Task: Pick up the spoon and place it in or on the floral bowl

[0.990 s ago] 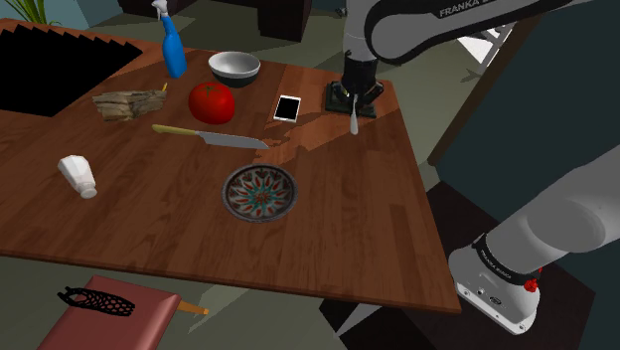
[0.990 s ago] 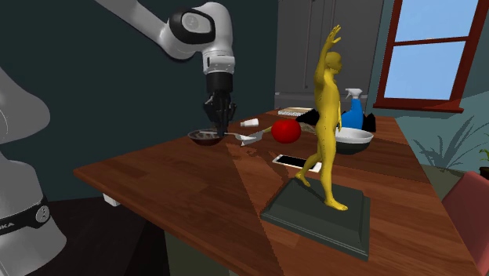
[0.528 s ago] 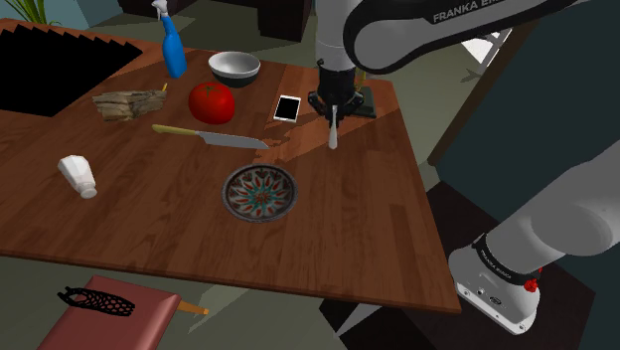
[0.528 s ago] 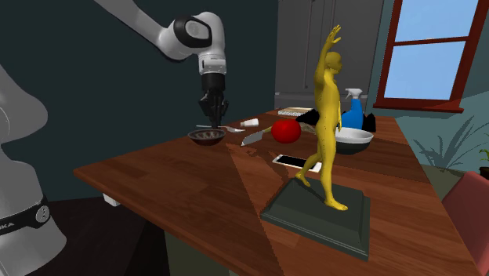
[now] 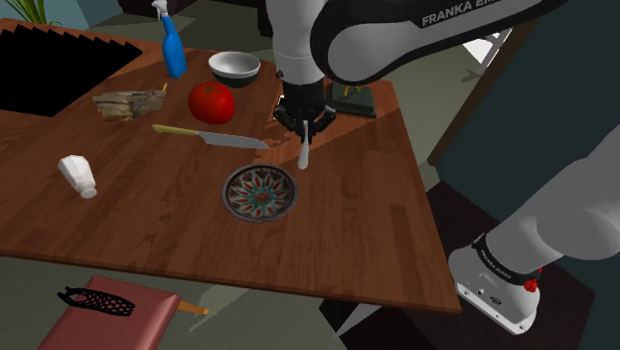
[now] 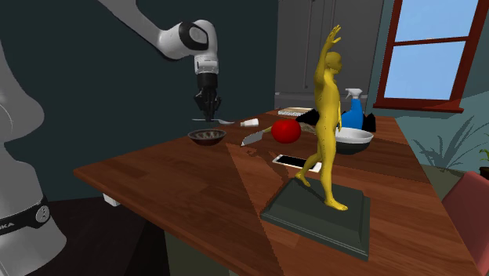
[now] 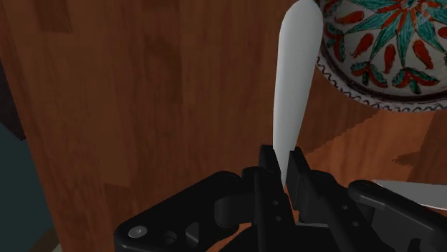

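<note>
In the claw point(image 7: 284, 166), the spoon point(image 7: 294, 79)

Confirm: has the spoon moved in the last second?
Yes. In the shoulder view the spoon, held by the gripper, went left from the statue base toward the floral bowl.

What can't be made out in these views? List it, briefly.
Wrist view: the held end of the spoon, hidden inside the gripper.
Wrist view: much of the bowl, cut off by the edge.
Wrist view: most of the knife, behind the gripper and cut off by the edge.
Shoulder view: the figure of the statue, hidden by the arm.
</note>
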{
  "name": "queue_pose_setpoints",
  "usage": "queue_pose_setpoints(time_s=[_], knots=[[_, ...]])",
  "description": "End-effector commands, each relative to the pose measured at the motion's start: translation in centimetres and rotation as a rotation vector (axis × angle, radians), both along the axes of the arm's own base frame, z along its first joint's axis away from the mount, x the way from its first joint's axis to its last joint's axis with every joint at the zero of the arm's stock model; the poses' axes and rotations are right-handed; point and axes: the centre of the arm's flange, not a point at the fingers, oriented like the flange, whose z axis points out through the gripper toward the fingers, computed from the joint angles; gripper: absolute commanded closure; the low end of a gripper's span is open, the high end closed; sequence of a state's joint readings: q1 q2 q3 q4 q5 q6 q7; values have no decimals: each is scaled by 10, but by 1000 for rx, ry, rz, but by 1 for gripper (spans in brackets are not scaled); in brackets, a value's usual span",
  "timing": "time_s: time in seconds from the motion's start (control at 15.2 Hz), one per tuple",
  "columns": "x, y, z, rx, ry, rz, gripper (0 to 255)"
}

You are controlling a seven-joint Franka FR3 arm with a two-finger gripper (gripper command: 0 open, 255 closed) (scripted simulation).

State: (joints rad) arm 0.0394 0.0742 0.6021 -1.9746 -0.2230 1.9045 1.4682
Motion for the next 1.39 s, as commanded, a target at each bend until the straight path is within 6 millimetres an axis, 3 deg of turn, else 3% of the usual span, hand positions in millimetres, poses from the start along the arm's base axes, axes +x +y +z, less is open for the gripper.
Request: queue_pose_setpoints(time_s=[0.0,0.46,0.53,1.32], knots=[[-4,27,2,0,0,-2,255],[-17,119,4,0,0,-2,255],[-21,140,5,0,0,-2,255],[-21,140,-58,0,0,-2,255]])
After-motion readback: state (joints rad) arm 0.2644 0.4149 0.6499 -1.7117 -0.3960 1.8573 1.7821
